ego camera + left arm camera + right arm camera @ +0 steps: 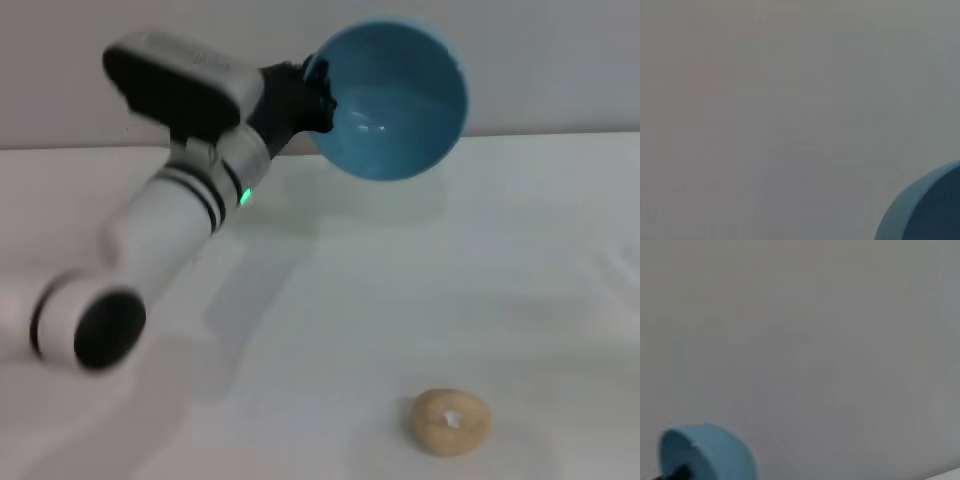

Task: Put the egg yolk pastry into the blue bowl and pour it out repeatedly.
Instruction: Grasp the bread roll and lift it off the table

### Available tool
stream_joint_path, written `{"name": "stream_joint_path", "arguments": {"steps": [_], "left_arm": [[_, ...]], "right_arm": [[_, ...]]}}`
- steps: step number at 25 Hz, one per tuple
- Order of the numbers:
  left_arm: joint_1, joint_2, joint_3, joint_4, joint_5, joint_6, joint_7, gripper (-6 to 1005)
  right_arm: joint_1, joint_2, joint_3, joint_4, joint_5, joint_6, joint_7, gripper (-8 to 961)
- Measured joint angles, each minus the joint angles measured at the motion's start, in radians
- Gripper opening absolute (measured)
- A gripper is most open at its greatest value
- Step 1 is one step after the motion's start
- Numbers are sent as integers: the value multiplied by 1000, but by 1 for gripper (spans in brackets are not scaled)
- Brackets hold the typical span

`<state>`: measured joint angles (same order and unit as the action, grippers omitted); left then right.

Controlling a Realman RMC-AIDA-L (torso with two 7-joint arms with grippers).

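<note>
I'm seeing my left gripper (312, 88) clamping the rim of the blue bowl (395, 100) up at about 12 o'clock in the head view, lifted off the table (330, 300). Its dark fingers are pinching the bowl's edge at the bowl's 9 o'clock side, narrow grip, holding nothing else. The bowl is tipping on its side, mouth facing toward me and slightly down, and the inside is showing plain blue with nothing in it. The white left arm is running from the gripper down toward 8 o'clock, a small green light glowing on the wrist.

The egg yolk pastry (451, 422) is lying on the table at about 5 o'clock, well apart from the bowl and from the gripper, touching nothing but the table.

The left wrist view is catching only a curved slice of the bowl (925, 210) against a grey wall. The right wrist view is showing the bowl (707, 452) farther off. My right gripper isn't showing in any view, so its state can't be told.
</note>
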<state>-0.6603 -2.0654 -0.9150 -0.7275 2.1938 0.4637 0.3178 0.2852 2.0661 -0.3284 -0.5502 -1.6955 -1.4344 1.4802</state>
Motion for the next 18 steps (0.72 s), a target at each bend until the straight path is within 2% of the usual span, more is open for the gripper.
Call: {"name": "stream_joint_path", "arguments": {"steps": [1,2,3,6,9,10,13,16,18], "left_arm": [[-12,2,-48,-7,2,-89,1,13],[-41,6,-150,-22,3,-274,6,13],[-41,6,-150,-22,3,-274,6,12],[-86,10,-308,-30,13,-553,29,12],[-110,11,-428,-36,20,-738,96,12],[-119,11,-473,-41,20,-811,125,12],[-143,12,-608,-58,21,-1008,195,12],[-155,14,-711,-81,52,-1168,224,12],[-165,14,-761,-88,102,-1244,217,12]], "right_arm": [[5,0,-12,1,0,2,0,611],[10,-1,-26,2,0,4,0,611],[15,-1,-41,2,0,5,0,611],[32,-5,-99,3,-1,6,0,611],[61,-17,-207,-1,-1,6,6,610],[61,-17,-207,-1,-1,6,6,610],[85,-35,-309,-8,-5,1,36,610],[113,-52,-407,-40,-63,-4,134,610],[127,-54,-448,-89,-133,-20,224,610]]}}
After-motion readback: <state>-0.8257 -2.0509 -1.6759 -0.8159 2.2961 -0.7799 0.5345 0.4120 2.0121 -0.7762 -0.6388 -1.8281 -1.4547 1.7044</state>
